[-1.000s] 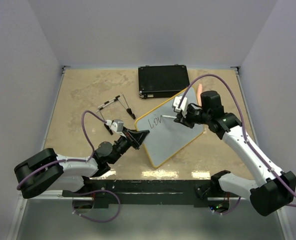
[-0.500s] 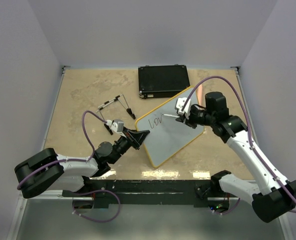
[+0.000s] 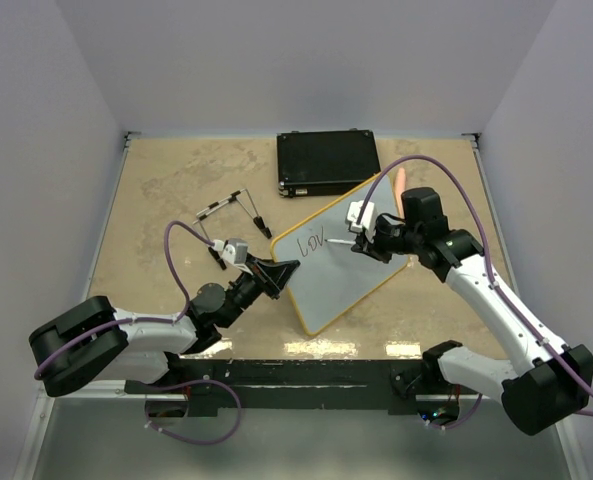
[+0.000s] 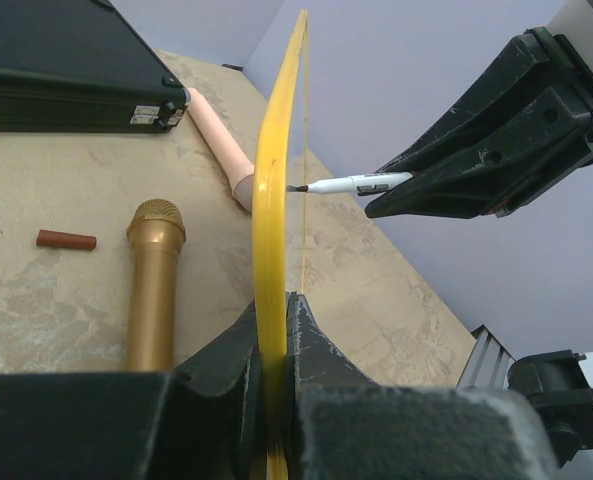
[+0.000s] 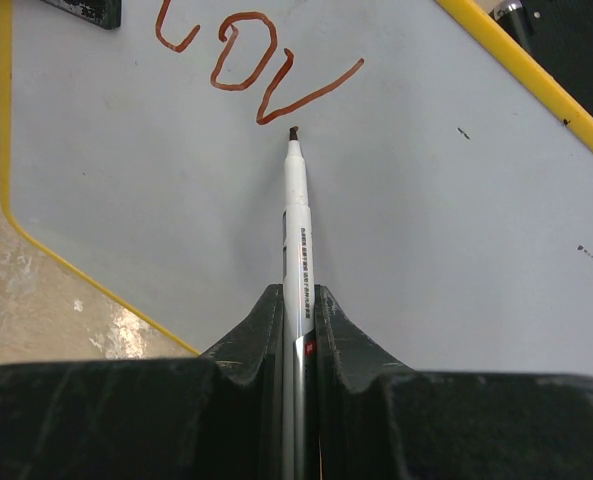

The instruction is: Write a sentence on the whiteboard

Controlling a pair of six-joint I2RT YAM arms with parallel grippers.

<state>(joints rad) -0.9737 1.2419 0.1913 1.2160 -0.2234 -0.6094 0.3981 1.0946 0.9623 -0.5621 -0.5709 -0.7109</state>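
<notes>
Tabletop (image 3: 166,190) unchanged; right hand (image 3: 361,242), clamping marker (image 5: 296,210), moved back to sentence (image 3: 310,243); left hand (image 3: 286,270) clamps whiteboard (image 3: 341,285).

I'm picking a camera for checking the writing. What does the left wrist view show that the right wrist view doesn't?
Left wrist only: the whiteboard edge-on, clamped in the left gripper, and behind it a gold microphone, a red cap and a pink cylinder. Right wrist only: the board's face with the letters lov. Both: the marker in the right gripper, tip close to the board.
</notes>
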